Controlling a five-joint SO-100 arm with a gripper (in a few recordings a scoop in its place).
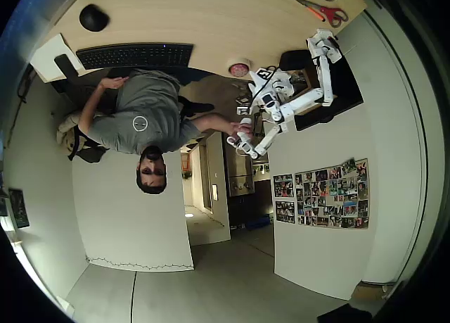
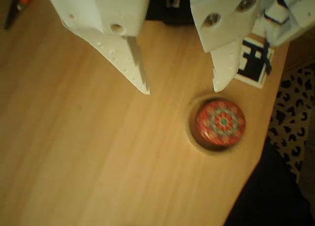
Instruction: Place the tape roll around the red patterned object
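End effector (image 2: 181, 88) gapes empty above the tape roll (image 2: 193, 133) already ringing the red patterned object (image 2: 221, 122); a careless retreat could nudge the ring off.

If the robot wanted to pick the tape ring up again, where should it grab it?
Probably by its rim. The tape roll lies flat on the table around the red patterned object, so the open gripper should come straight down, one finger outside the ring wall and one in the narrow gap inside. That gap looks tight.

White plastic arm (image 1: 299, 105); gripper (image 2: 182, 88) w/ two pointed white fingers, small holes, round screw recesses.
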